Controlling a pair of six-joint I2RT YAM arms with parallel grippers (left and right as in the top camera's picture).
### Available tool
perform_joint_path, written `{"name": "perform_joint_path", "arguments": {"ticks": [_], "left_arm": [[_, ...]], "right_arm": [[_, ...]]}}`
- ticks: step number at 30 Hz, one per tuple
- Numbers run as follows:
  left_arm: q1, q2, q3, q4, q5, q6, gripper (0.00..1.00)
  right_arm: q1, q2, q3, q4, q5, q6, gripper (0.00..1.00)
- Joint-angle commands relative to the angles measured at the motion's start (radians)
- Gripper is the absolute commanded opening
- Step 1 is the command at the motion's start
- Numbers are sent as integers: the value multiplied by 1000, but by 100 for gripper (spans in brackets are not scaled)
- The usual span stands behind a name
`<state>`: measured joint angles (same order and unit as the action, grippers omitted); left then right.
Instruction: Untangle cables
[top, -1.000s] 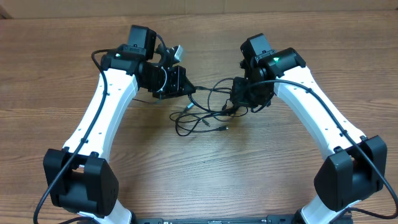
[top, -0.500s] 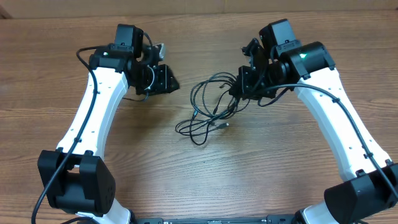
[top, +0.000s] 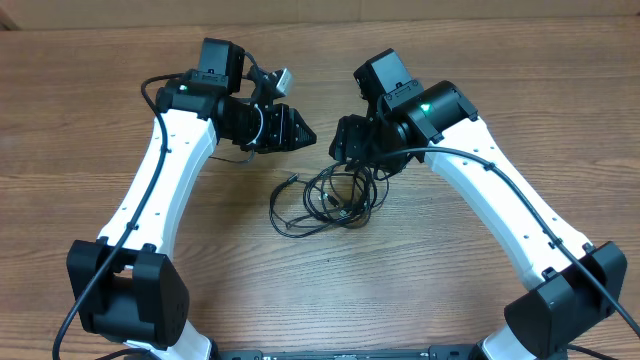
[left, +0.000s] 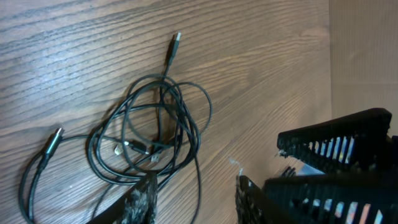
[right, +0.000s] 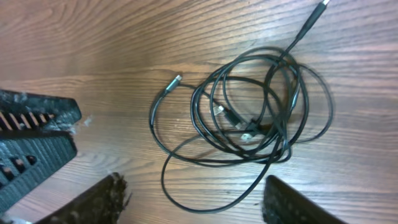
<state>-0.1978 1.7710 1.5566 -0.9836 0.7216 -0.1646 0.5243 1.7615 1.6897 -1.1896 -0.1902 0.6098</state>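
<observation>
The cables (top: 328, 199) lie in one loose tangled pile of thin black loops on the wooden table, between the two arms. My left gripper (top: 297, 131) hovers open just up and left of the pile. In the left wrist view the cables (left: 180, 124) lie ahead of my open left gripper (left: 196, 200), and one strand runs loose across the table between its fingers. My right gripper (top: 348, 146) is open above the pile's upper right edge. In the right wrist view a slack loop of the cables (right: 273, 134) lies between the wide-apart fingers of my right gripper (right: 196, 202), ungripped.
Silver plug tips stick out of the pile (left: 176, 38) (right: 176, 79). The two grippers are close together: the right one's black ribbed finger (left: 336, 155) shows in the left wrist view. A cardboard edge (top: 320, 10) runs along the table's far side.
Both grippers have opened and let go of the cables, which have dropped into a loose pile. The arms spread apart, then came back together over the pile.
</observation>
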Motion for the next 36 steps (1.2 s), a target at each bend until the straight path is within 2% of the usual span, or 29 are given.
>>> {"name": "perform_joint_path", "arguments": {"ticks": [1,3,5,8,11,14,15,20,22,25,26,27,28,32,34,36], "left_arm": [[-31,-25,15,19,-23,-53,44],[-56,-25,15,20,-41,-53,46],[-111,-24,15,19,-111,-61,49],[-169,-5,15,20,-208,-170,51],[-225,54,15,31,-228,-274,50],[-293,132,15,79,-235,-344,49],[-324,173,15,97,-259,-401,47],[-393,308,15,114,-382,-549,46],[-408,341,15,147,-381,-551,43],[-432,384,15,189,-383,-558,31],[-436,394,15,200,-387,-558,24],[-436,394,15,200,-399,-557,11],[-436,394,15,200,-414,-557,5],[-416,318,24,195,-454,-447,4],[-397,194,28,195,-407,-347,4],[-376,72,28,197,-327,-240,4]], "right_arm": [[-44,4,12,-10,68,18,72],[-89,4,12,-26,91,14,72],[-211,4,12,-68,101,-17,72],[-370,4,12,-104,110,-55,72],[-496,4,11,-116,106,-117,72],[-564,4,11,-135,92,-172,72],[-583,4,11,-149,92,-191,72],[-585,4,11,-159,87,-216,72],[-584,4,11,-158,73,-219,72],[-584,4,11,-159,73,-219,72],[-584,4,11,-159,73,-219,71],[-584,4,11,-159,68,-220,71],[-584,4,11,-159,55,-229,71],[-584,5,11,-146,-133,-338,72],[-583,5,11,-144,-267,-429,71],[-571,4,11,-149,-498,-566,68]]}}
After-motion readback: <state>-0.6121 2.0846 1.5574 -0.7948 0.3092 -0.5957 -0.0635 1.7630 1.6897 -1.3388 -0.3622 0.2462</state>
